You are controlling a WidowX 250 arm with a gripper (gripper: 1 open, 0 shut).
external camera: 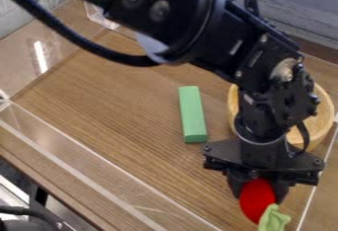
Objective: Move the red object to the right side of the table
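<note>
on the left the green block (193, 114) lies flat on the table (93, 97), well apart from where i work, so i see no trouble there. my tool (262, 183) hangs low near the table's right front corner, pinched tight on the red object (256, 199), whose leafy top sticks out below. the risk, as i judge it, lies right here: the clear wall (314, 191) is just beside the berry, and the wooden bowl (317, 126) sits close behind my arm. if i let go carelessly, the rounded thing could roll back left or wedge against the wall.
</note>
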